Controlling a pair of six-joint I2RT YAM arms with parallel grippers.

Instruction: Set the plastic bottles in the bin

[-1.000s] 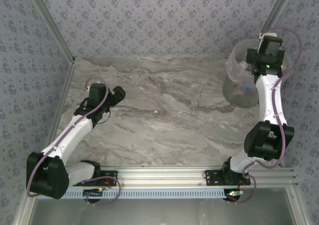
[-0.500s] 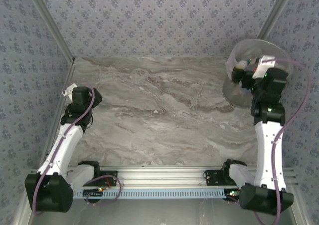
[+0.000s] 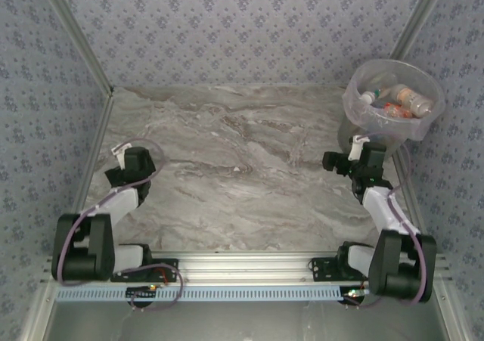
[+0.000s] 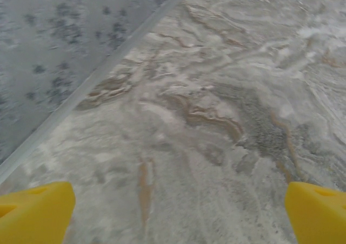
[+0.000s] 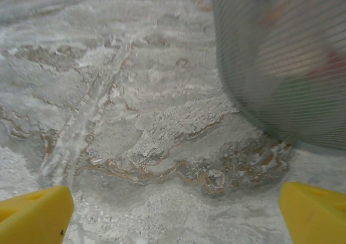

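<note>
The bottles (image 3: 408, 97) lie piled inside the bin (image 3: 349, 106); they look light, thin-walled and slippery, so I judge a hold across the body's middle best. The right gripper (image 5: 174, 214) hangs just beside the bin, jaws spread wide and empty, and the left gripper (image 4: 177, 214), well apart from the bin, is spread and empty too.

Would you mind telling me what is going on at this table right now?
Two robot arms are putting plastic bottles into the bin at the far right corner of the marble table. Several bottles lie inside it, and the job looks about done. Both arms sit folded near their bases, with the left hand and right hand open and holding nothing.
</note>
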